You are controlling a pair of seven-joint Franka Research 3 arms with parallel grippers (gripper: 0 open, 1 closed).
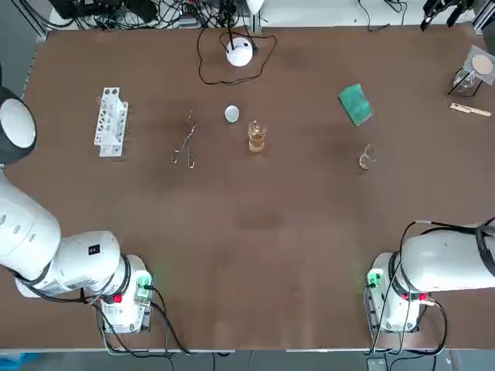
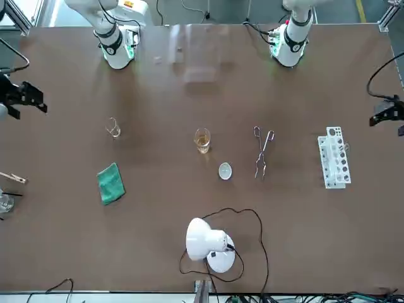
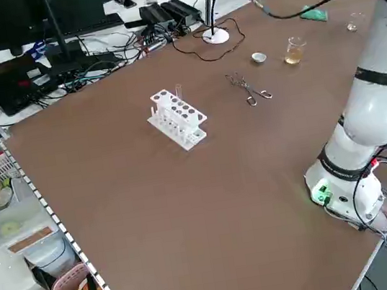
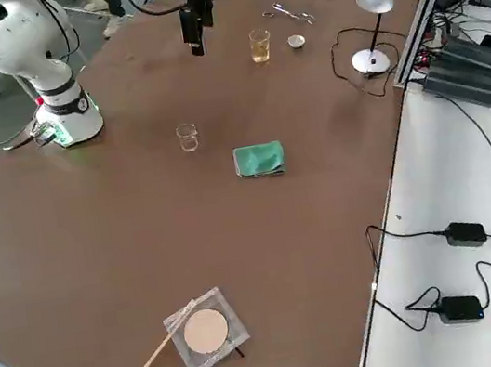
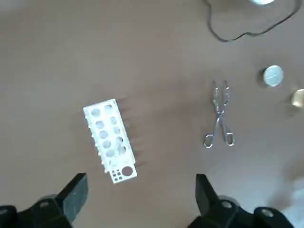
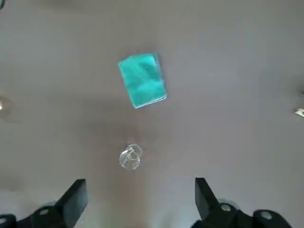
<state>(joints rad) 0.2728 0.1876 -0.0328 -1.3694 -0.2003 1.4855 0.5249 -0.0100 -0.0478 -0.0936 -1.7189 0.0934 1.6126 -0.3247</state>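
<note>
Your left tool [image 5: 140, 197] hangs spread above the white plastic tube rack [image 5: 110, 140]; right tool [image 6: 140, 197], spread, above the clear glass beaker [image 6: 129, 157].

The light is bright and even, and it comes from above. The brown worktop [image 1: 309, 255] has only soft, faint shadows. In the front view a pale shiny patch lies on it near the arms' bases. The white rack [image 5: 110, 140] throws thin, soft shadow stripes to one side.

White desk lamp [image 2: 203, 241], metal tongs [image 5: 219, 113] (well apart)
</note>
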